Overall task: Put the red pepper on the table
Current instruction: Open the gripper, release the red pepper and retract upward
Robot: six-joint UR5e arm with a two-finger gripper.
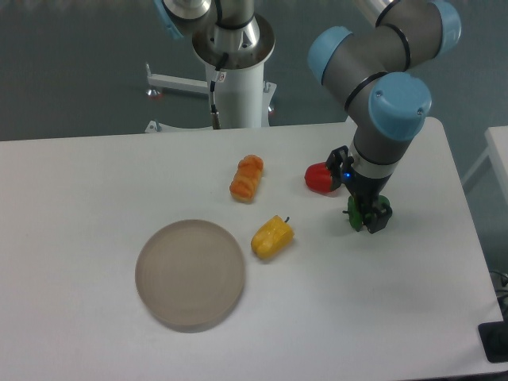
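1. The red pepper point(319, 178) is seen lying on the table point(95, 175), right of centre, just beside the arm's wrist and partly hidden by it.
2. Its shape is rounded and squat; no clear long axis or pointing direction can be told, as its right side is covered.
3. Its surface is glossy bright red, plastic-looking.
4. The gripper point(370, 216) is lowered to the table right of the red pepper, apart from it, and something green point(356, 214) is seen between its dark fingers; a firm clamp cannot be told from this view.
5. The green item is small and mostly hidden, so its shape is not readable.
6. An orange ridged bread roll is laid left of the red pepper, elongated, long axis running roughly near-to-far with a slight tilt.
7. A yellow pepper point(272, 236) is placed nearer the camera, smooth and blocky, with a small dark stem at its upper right.
8. A round grey-beige plate point(190, 275) is set at lower left, matte, shallow-rimmed; nothing is held in it.
9. The table is white, flat and smooth.
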